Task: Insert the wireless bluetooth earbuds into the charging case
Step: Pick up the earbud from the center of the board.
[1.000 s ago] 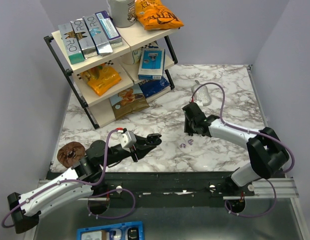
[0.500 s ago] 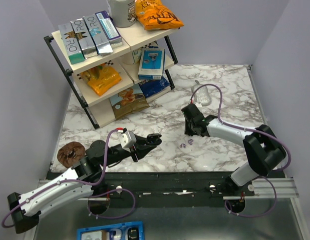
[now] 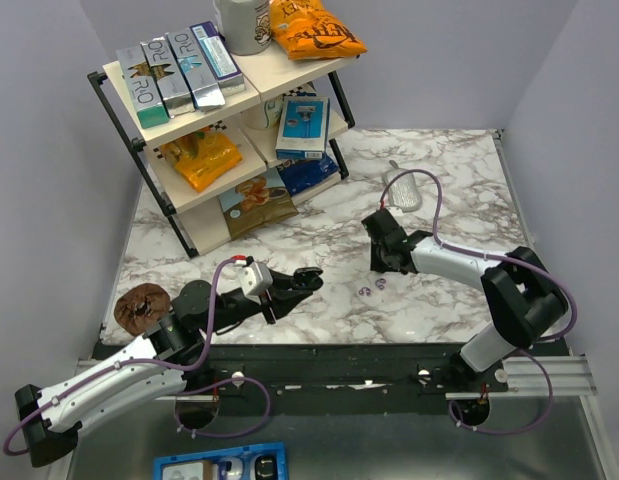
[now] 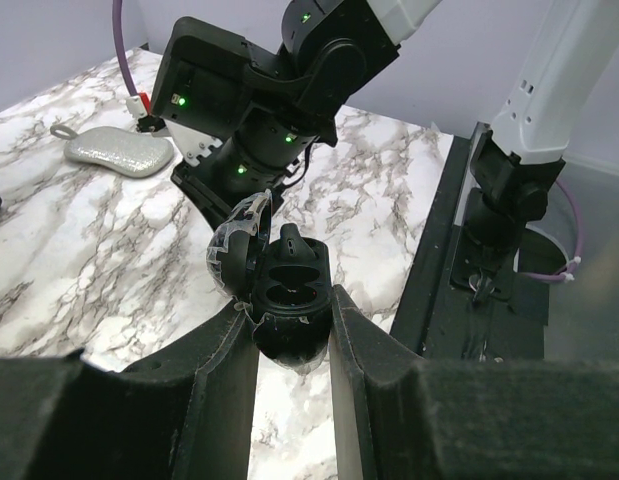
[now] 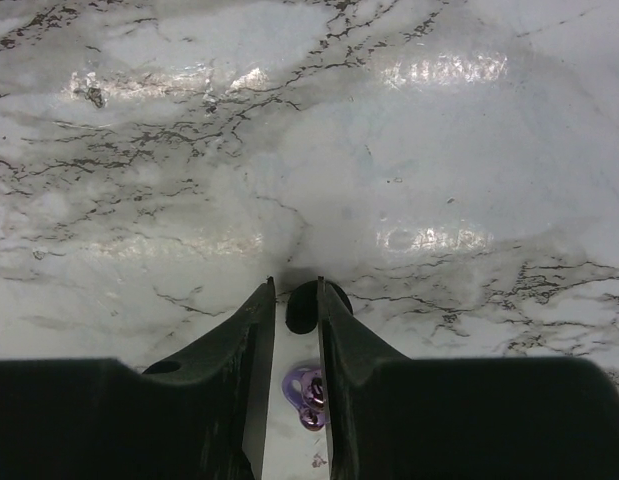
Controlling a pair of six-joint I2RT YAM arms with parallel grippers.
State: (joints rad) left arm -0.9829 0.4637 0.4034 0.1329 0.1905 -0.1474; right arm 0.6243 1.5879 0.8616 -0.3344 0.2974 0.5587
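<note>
My left gripper [image 3: 307,276] [image 4: 287,298] is shut on a dark oval clamshell charging case [image 4: 289,275], held above the table with the lid open. Its two wells look empty. My right gripper [image 3: 381,262] [image 5: 296,285] is tipped down at the marble table, its jaws a narrow gap apart. A small black earbud [image 5: 303,305] sits at its fingertips, partly under the right finger; I cannot tell if it is pinched. Two purple earbuds [image 3: 366,291] [image 3: 380,284] lie on the table between the grippers. One purple earbud [image 5: 307,385] shows through the right gripper's finger gap.
A shelf rack [image 3: 219,130] with boxes and snack bags stands at the back left. A silvery oval pouch [image 3: 404,188] [image 4: 119,152] lies behind the right gripper. A brown round object [image 3: 141,305] sits at the left edge. A blue tray [image 3: 219,468] lies below the table's front edge.
My right gripper has moved slightly down toward the table. The left arm and the case have not moved.
</note>
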